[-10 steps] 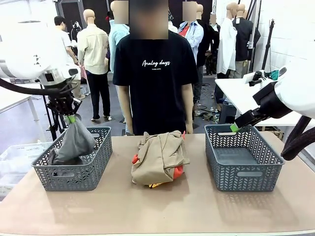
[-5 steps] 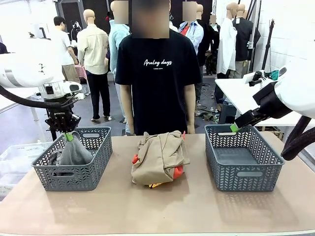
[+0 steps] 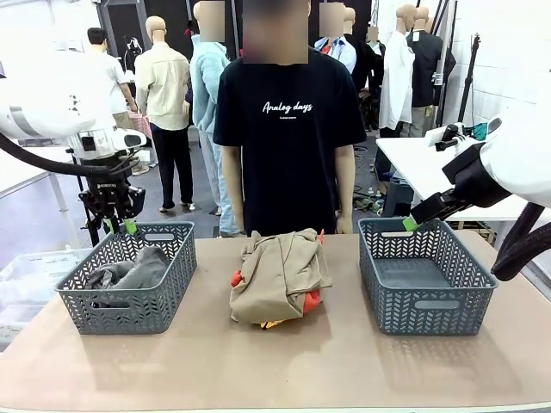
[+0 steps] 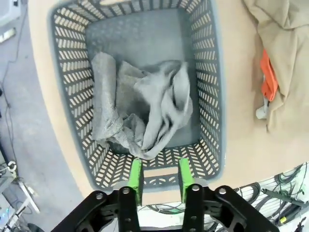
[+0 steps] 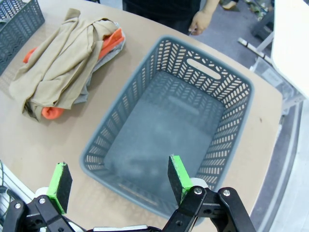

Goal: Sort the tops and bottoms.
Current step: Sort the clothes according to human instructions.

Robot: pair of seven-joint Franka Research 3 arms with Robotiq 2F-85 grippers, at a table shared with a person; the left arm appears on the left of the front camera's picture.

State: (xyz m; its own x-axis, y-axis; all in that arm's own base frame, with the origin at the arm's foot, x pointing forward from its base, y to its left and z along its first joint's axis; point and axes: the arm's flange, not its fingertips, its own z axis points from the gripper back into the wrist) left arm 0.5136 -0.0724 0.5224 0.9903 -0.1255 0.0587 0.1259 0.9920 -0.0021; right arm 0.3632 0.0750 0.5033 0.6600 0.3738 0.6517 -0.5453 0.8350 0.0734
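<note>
A dark grey garment (image 3: 129,274) (image 4: 145,111) lies crumpled inside the left basket (image 3: 129,311) (image 4: 212,96). My left gripper (image 3: 120,225) (image 4: 158,166) hangs just above that basket, open, with nothing between its green pads. In the middle of the table sits a pile with a khaki-tan garment (image 3: 280,275) (image 5: 58,67) on top and an orange-red one (image 3: 312,300) (image 4: 268,79) poking out underneath. A light grey edge (image 4: 260,112) shows beside the orange. My right gripper (image 3: 411,224) (image 5: 118,181) is open above the right basket (image 3: 426,280) (image 5: 227,77), which holds nothing.
A person in a black T-shirt (image 3: 288,129) stands at the far side of the table, behind the pile, with one hand (image 5: 197,24) hanging near the table's far edge. Bare brown tabletop (image 3: 284,361) lies in front of the baskets and pile.
My left gripper lowered the dark grey garment into the left basket, opened and let it go. The garment now lies in the basket. The right arm has not moved.
</note>
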